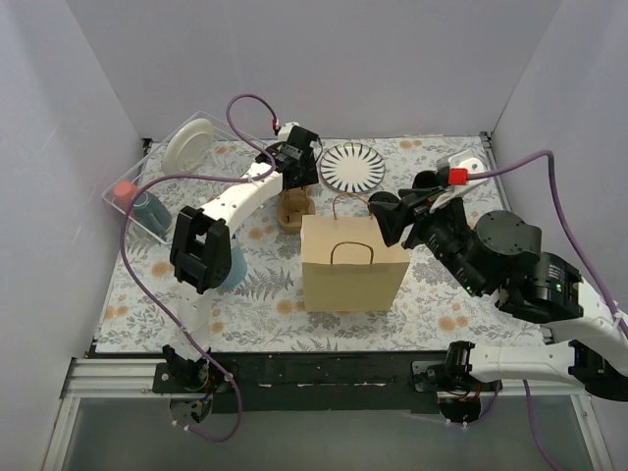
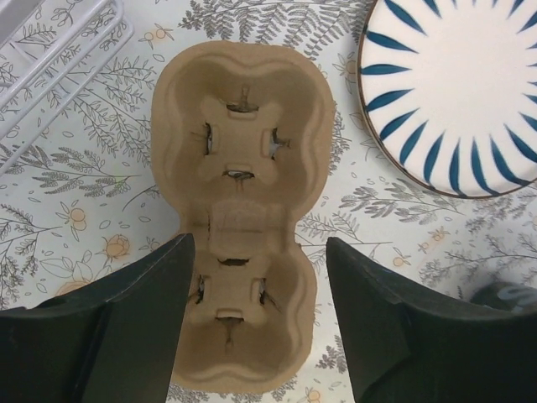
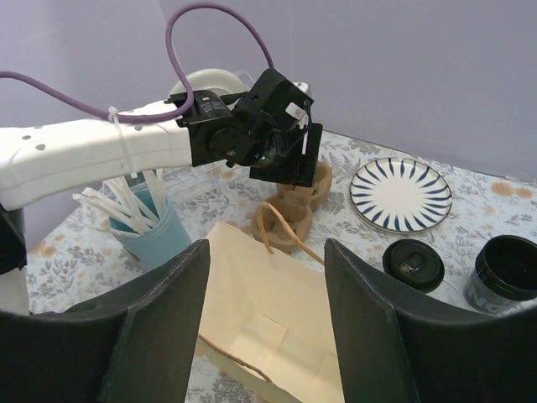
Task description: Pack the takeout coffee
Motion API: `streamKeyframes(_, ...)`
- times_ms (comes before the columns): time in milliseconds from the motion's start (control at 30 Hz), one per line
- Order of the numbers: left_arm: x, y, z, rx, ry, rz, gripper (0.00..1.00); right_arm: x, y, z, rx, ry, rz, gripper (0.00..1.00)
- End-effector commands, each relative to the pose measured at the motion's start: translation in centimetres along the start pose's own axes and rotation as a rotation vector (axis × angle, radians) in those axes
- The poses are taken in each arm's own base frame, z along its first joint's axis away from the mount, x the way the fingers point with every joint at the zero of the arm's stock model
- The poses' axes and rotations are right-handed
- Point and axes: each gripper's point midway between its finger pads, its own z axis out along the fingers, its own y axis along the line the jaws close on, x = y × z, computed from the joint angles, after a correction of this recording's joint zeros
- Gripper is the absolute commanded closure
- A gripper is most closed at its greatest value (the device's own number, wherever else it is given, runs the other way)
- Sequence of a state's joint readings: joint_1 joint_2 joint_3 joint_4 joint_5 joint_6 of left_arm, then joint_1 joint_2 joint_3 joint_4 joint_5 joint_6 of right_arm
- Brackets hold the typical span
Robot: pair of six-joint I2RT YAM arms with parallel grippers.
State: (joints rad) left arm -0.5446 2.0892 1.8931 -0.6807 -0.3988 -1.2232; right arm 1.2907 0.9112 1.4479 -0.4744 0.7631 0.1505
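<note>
A brown paper bag point(image 1: 353, 263) stands open mid-table on the floral tablecloth point(image 1: 265, 324). Behind it lies the empty cardboard cup carrier point(image 2: 239, 168), and a blue-striped plate point(image 1: 351, 167) sits just to the carrier's right. A light-blue cup point(image 3: 155, 231) of white sticks stands left of the bag, and a clear tray point(image 1: 132, 211) of dishes lines the left edge. The left gripper point(image 2: 260, 252) straddles the carrier's near end, jaws spread, not clamped. The right gripper point(image 3: 267, 252) hangs over the bag's mouth, released and holding nothing. The takeout coffee stands on the cloth right of the bag, near the plate and outside bag and carrier. The first coffee cup point(image 3: 414, 264) and second coffee cup point(image 3: 508, 270) are small, dark, black-topped and slightly apart. From above, the right arm only partly hides them.
</note>
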Motion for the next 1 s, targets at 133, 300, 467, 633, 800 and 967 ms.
streamKeyframes(133, -0.7, 1.5, 0.8, -0.079, -0.032, 0.058, 0.37, -0.9, -2.1, -0.1, 0.121, -0.031, 0.001, 0.36)
streamKeyframes(300, 0.9, 2.1, 1.6, -0.082, 0.006, 0.069, 0.37, -0.6, -3.1, -0.3, 0.165, -0.028, -0.030, 0.37)
streamKeyframes(467, 1.8, 1.5, 2.7, -0.049, 0.030, 0.083, 0.39, -1.1, -3.5, -0.4, 0.177, -0.045, -0.043, 0.36)
streamKeyframes(633, 2.1, 1.4, 3.3, -0.056, 0.052, 0.090, 0.41, -1.1, -3.4, -0.3, 0.176, -0.042, -0.058, 0.36)
streamKeyframes(800, 2.6, 1.6, 3.6, -0.062, 0.066, 0.086, 0.43, -1.1, -3.6, -0.6, 0.175, -0.045, -0.042, 0.37)
streamKeyframes(967, 3.2, 1.7, 4.1, -0.057, 0.075, 0.100, 0.45, -0.9, -3.8, -0.9, 0.180, -0.039, -0.026, 0.37)
